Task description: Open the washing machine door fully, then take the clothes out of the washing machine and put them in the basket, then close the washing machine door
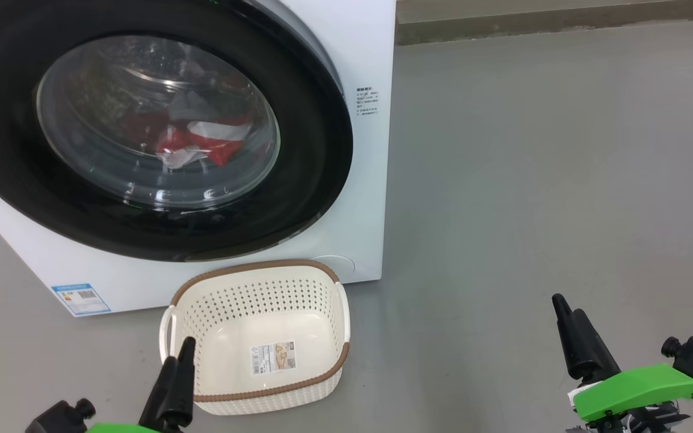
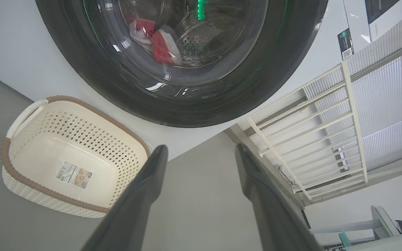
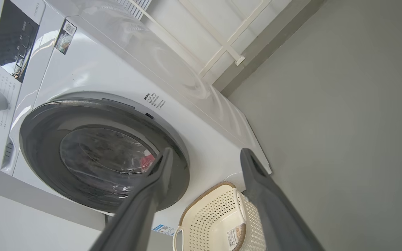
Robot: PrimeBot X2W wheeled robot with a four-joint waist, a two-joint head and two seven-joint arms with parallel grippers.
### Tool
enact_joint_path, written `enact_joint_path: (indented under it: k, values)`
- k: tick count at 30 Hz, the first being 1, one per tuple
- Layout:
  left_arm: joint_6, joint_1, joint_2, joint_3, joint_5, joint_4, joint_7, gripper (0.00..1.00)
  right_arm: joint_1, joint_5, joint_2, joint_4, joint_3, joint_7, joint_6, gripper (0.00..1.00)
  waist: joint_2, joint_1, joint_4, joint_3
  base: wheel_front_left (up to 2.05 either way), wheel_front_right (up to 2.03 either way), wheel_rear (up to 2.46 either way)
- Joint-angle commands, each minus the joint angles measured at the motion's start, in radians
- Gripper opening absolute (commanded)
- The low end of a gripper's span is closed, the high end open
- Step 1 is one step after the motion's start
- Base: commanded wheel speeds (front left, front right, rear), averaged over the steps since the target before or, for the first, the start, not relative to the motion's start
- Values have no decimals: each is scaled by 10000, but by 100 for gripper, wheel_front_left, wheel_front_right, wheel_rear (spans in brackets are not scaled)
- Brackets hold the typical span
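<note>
on the left stands the washing machine [image 1: 364, 228], a big white box. the washing machine door [image 1: 316, 150], with its fat black ring, lies flat or nearly flat against the front, so nothing can come out yet. through the clear glass you can see the clothes [image 1: 202, 141], red with bits of white. they lie in a low heap at the bottom of the drum (loose soft things slide down there).

low down on that side, the left gripper [image 2: 201, 150] hangs in the air near the basket's left side. its two dark fingers are wide apart with nothing between them, and they point up toward the door. i think it is held open like that so it can go for the door's edge.

next comes the basket [image 1: 256, 267], cream with a brown rim. it sits on the grey floor [image 1: 533, 180] just in front of the machine, below the door. it has a sticker [image 1: 272, 357] on its bottom and no clothes in it. that spot makes sense, because clothes pulled out would have a short way to go.

far to the right, well apart from the machine, the right gripper [image 3: 204, 153] hangs too, with its fingers spread and holding nothing. the first job, opening the door all the way, looks not yet done.
</note>
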Motion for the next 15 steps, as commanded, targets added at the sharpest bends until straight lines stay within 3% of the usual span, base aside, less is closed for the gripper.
enact_joint_path:
  k: [1,15]
  values:
    - [-40,-387,147,110,402,-372,-139,100,-487,-355,-120,-364,116,-155,-3,100,-1,-1,4,6,0,0,0]
    - [-45,-487,161,101,2373,-620,-553,100,-523,-2143,-128,-626,291,-566,-4,100,-1,-1,16,13,0,0,0]
